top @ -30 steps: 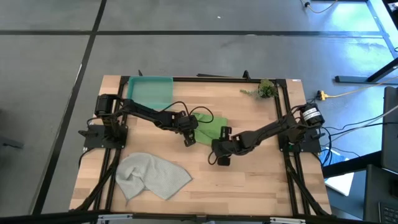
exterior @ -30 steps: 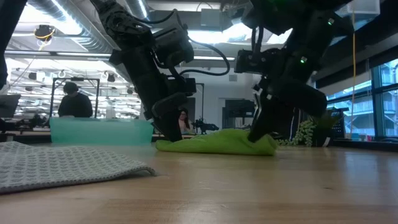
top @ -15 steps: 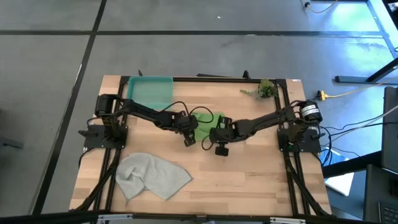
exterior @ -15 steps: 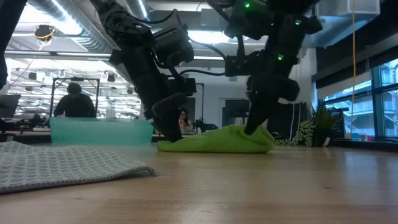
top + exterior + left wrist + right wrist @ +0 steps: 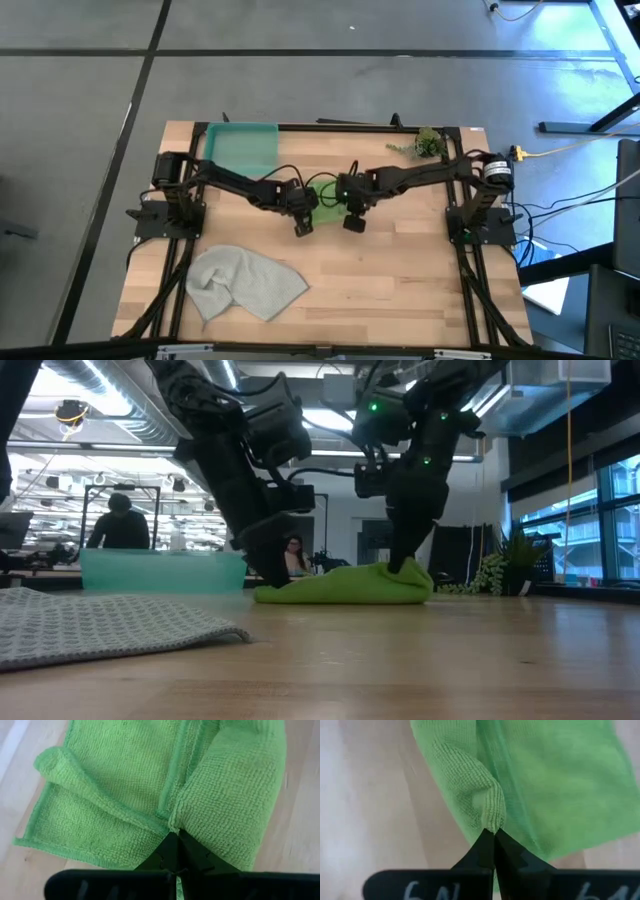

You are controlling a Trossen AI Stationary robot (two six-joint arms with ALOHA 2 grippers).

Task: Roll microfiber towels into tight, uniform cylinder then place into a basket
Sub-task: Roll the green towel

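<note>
The lime green microfiber towel [image 5: 326,190] lies bunched in folds on the table's middle, between my two grippers. My left gripper [image 5: 312,207] is shut on its left side, and my right gripper [image 5: 342,203] is shut on its right side. In the low view the towel [image 5: 340,586] is a low mound with the left gripper [image 5: 262,580] at one end and the right gripper [image 5: 398,568] at the other. The pale grey towel [image 5: 245,283] lies crumpled at the near left. The teal basket [image 5: 240,146] stands at the far left. My left gripper pinches the green towel between its two fingers where a folded-over flap meets the layer beneath [image 5: 172,824], coming slanting down from the table's left. The towel rests on the table. My right gripper pinches a bunched fold of the towel's hemmed edge [image 5: 491,817] between its fingertips, slanting down from the right. That fold stands raised above the towel, whose other parts lie on the table.
A small leafy sprig [image 5: 428,143] lies at the far right corner. Bare wood spreads over the table's near right. A person [image 5: 120,525] sits in the room beyond the table.
My right gripper has moved from the near middle toward the table's far edge and toward my left gripper, rising a little and turning. It has drawn the green towel's right part along, so the towel is folded over and narrower, its right end bunched higher.
</note>
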